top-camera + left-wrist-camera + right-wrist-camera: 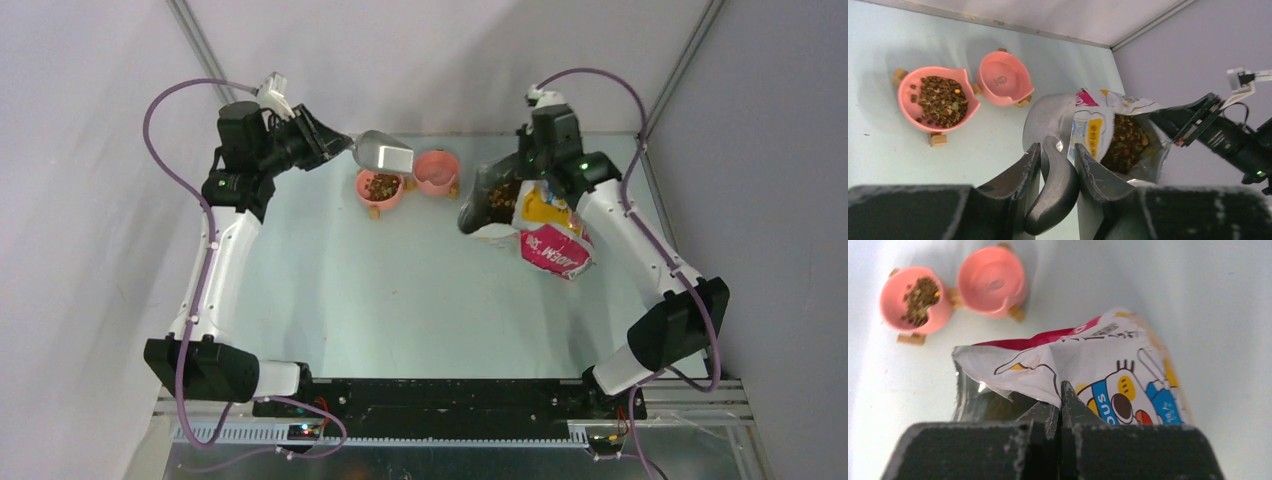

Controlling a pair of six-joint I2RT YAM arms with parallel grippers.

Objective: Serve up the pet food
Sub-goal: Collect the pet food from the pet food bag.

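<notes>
The pale table [400,290] fills most of the overhead view, with both arms stretched toward its far end. Next biggest is the cat bag [552,238] on the right side, its mouth gaping toward the middle. The right gripper [1062,399] has its jaws pinched tight on the bag's top edge. Two pink bowls sit touching side by side near the back: the left bowl [903,97] and the right bowl [1003,80], which has nothing in it. The grey scoop [385,153] hangs just over the left bowl's back rim, and the left gripper [1058,150] is clamped on its dark handle. The pet food [940,100] is a brown heap in the left bowl, with more showing inside the open bag.
</notes>
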